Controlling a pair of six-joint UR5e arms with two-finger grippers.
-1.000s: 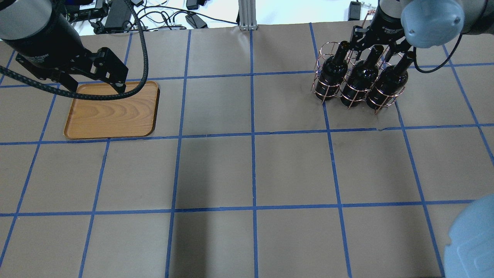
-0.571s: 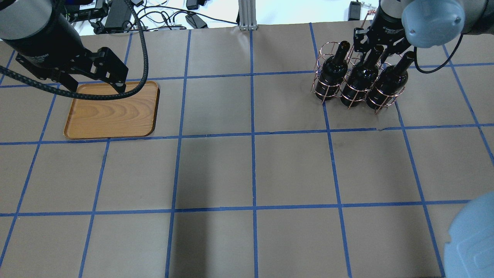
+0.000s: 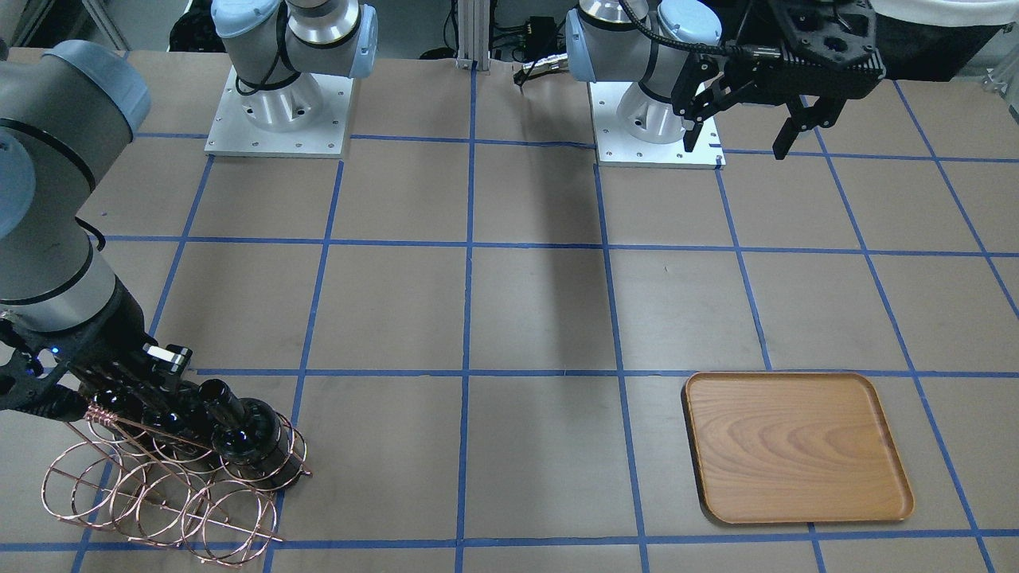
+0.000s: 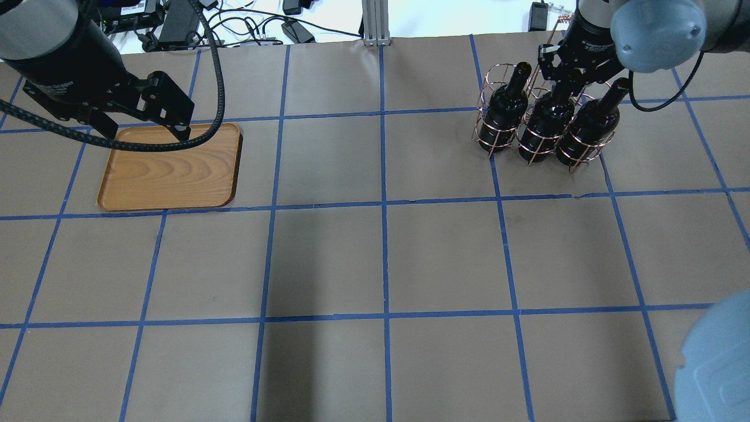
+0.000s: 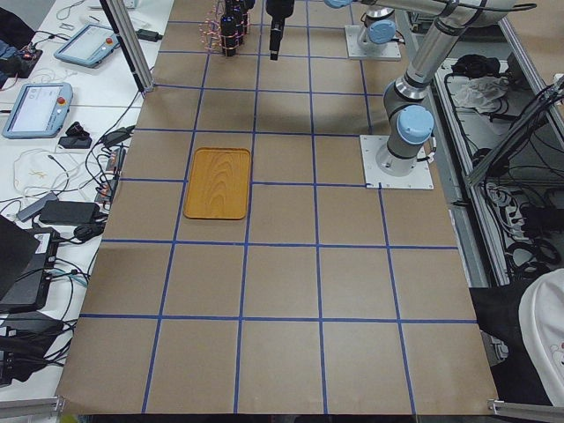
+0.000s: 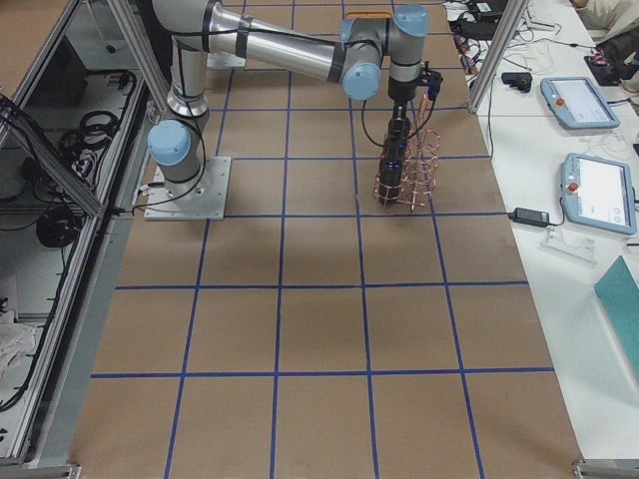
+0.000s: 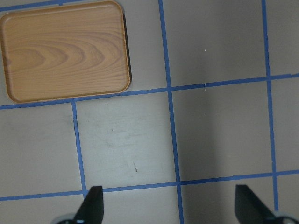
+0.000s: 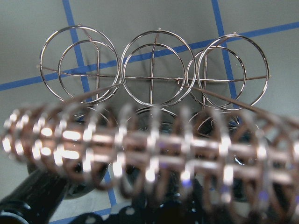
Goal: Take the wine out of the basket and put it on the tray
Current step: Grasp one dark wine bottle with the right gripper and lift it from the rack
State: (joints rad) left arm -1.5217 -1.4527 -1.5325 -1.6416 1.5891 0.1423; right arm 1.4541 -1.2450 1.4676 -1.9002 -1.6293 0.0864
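Observation:
Three dark wine bottles stand in the copper wire basket [image 4: 486, 99] at the table's far right: a left [image 4: 504, 114], a middle [image 4: 542, 126] and a right one [image 4: 589, 126]. My right gripper [image 4: 563, 79] reaches down beside the coiled handle [image 8: 140, 144], its fingers drawn in on the middle bottle's neck, which they hide. The wooden tray [image 4: 170, 176] lies bare at the far left. My left gripper [image 4: 146, 129] hangs open and empty above the tray's near edge; its fingertips [image 7: 93, 207] frame bare table.
Blue tape lines grid the brown table cover. The basket's outer row of rings [image 3: 159, 493] holds no bottles. An aluminium post [image 4: 375, 23], cables and power bricks lie past the far edge. The two arm bases [image 3: 279, 111] stand at the robot's side.
My right gripper has stayed at the middle bottle's neck and its fingers have drawn together from wide open. The left arm, tray and basket have not moved.

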